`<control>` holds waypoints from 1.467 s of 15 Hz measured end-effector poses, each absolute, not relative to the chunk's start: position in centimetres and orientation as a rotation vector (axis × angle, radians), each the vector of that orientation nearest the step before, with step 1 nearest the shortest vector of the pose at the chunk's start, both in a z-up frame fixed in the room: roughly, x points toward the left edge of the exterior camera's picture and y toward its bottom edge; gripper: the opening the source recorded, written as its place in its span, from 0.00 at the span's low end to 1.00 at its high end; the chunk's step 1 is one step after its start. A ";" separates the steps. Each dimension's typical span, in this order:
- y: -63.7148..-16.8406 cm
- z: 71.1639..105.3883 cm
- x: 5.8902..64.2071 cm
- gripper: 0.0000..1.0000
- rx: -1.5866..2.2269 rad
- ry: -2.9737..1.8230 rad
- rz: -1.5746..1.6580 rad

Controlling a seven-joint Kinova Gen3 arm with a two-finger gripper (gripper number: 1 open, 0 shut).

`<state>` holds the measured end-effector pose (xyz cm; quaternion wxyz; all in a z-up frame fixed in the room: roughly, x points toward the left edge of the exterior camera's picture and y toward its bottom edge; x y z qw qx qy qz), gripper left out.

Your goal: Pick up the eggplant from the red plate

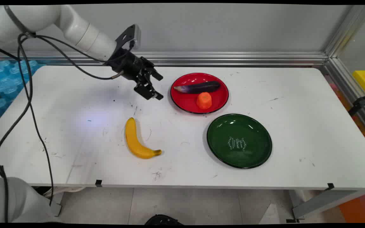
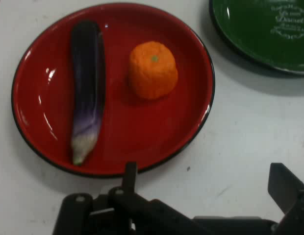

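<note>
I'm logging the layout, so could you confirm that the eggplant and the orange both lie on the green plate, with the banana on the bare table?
Not quite: the eggplant and orange lie on the red plate, as both views show. The green plate holds nothing. The banana does lie on the bare table.

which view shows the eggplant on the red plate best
The hand view: the eggplant fills much of the frame, seen nearly from above, with its pale stem end and dark purple body clear on the red plate beside the orange. The main view shows it smaller and at a slant, at the plate's far side.
</note>
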<state>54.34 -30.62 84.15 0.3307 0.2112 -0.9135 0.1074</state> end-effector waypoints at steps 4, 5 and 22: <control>-31.7 85.1 52.8 1.00 0.557 -2.383 0.291; -32.0 85.3 52.4 1.00 0.559 -2.380 0.296; -41.3 83.4 48.3 1.00 0.644 -2.367 0.377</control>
